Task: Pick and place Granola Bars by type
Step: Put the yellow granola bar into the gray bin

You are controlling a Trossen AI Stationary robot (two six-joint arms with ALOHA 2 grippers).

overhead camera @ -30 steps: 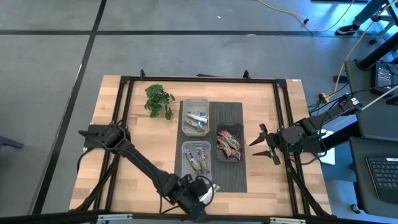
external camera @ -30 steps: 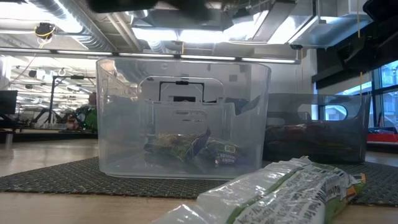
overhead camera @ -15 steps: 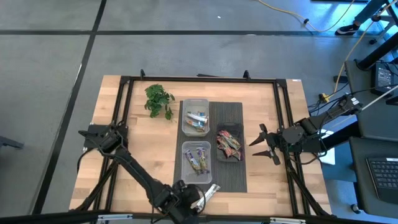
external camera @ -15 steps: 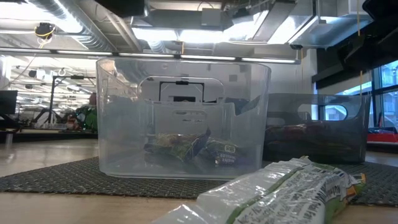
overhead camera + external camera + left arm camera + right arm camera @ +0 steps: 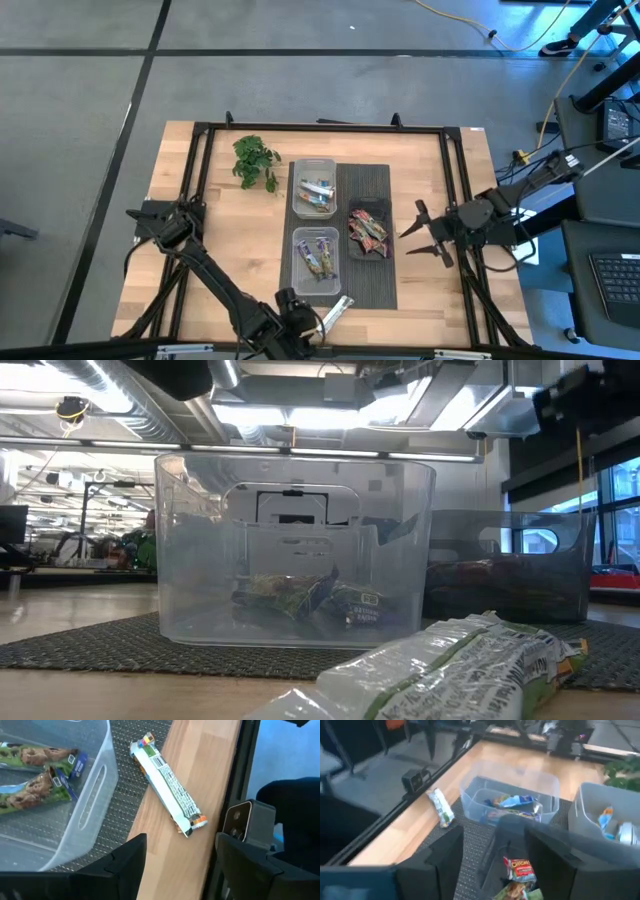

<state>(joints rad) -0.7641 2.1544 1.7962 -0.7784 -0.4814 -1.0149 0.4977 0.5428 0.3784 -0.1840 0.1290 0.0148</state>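
One silver-wrapped granola bar (image 5: 167, 785) lies flat at the table's near edge, one end on the dark mat (image 5: 135, 795) and the rest on bare wood; it also shows in the high view (image 5: 338, 309) and in the low view (image 5: 450, 670). My left gripper (image 5: 182, 865) hovers open just to the bar's left and near side (image 5: 303, 323), touching nothing. The near clear tub (image 5: 316, 255) holds green-and-purple bars, the far clear tub (image 5: 315, 187) blue and silver ones, and the dark tub (image 5: 369, 230) red ones. My right gripper (image 5: 420, 236) hangs open beside the dark tub.
A leafy green sprig (image 5: 255, 162) lies on the wood at the far left. A black frame rail (image 5: 240, 780) runs along the near edge right beside the bar. Bare wood lies left of the tubs.
My left gripper has moved toward the table's left along the near edge and rolled, uncovering the silver bar, which has stayed put. My right gripper has risen a little. Both stay open.
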